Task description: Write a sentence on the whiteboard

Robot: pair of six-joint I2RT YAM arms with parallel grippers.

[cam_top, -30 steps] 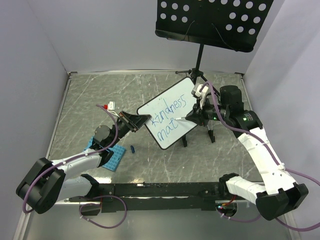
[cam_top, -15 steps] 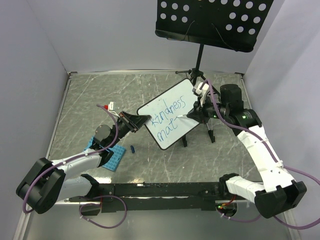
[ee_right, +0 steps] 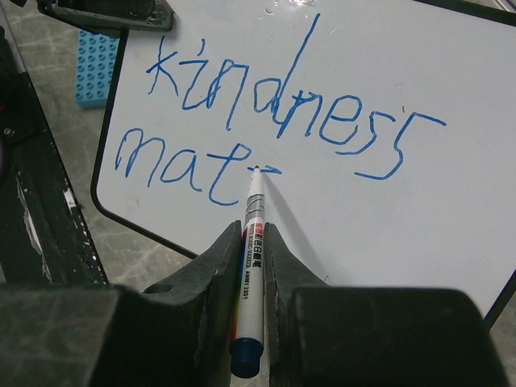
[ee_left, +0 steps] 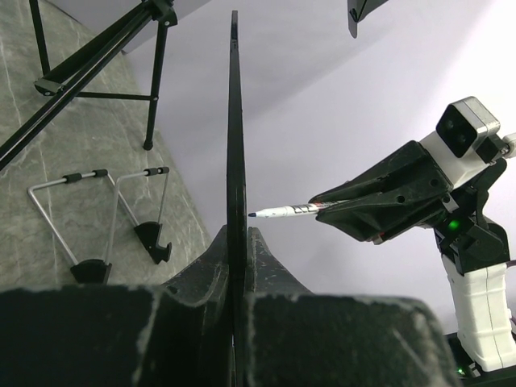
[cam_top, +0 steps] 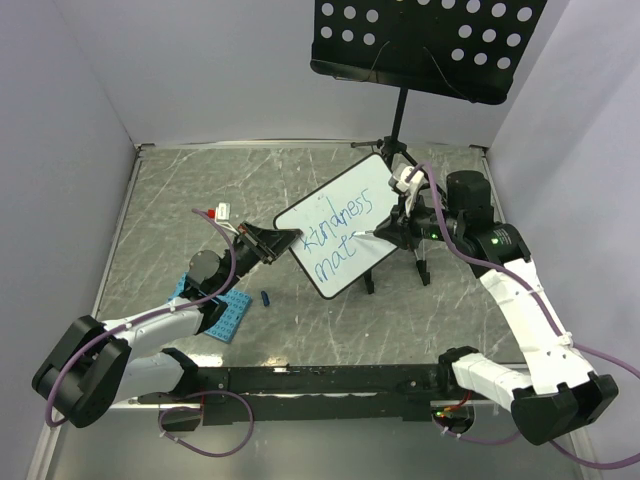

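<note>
Light: bright, even, diffuse, from above; soft shadows on tabletop (cam_top: 180, 200); glare at whiteboard (ee_right: 387, 210) top edge; wrist views' near foreground blurred

We are seeing two arms, the left arm (cam_top: 150, 322) and the right arm (cam_top: 520, 300), each wearing smooth white shells between bulky black joints. Purple cables (cam_top: 234, 262) are looping back from the matte black fingers (ee_right: 211, 270) along both. Just behind the right fingers, a small white-and-grey camera box (ee_left: 468, 127) is sitting and a green light (ee_left: 452, 225) is glowing on the black housing.
</note>
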